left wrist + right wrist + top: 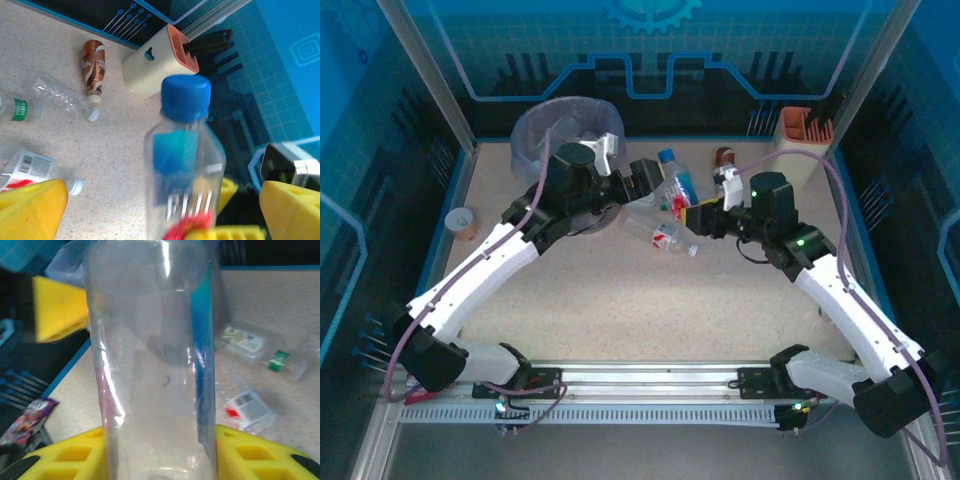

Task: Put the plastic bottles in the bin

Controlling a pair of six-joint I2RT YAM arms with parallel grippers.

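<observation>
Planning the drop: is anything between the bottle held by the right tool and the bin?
Yes. The open left tool flanks the bottle held in the right tool, and the left arm lies across the straight line from there to the bin. Nothing else visibly blocks it.

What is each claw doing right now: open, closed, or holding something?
Left claw: open, holding nothing.
Right claw: closed on the blue-capped clear bottle.
</observation>
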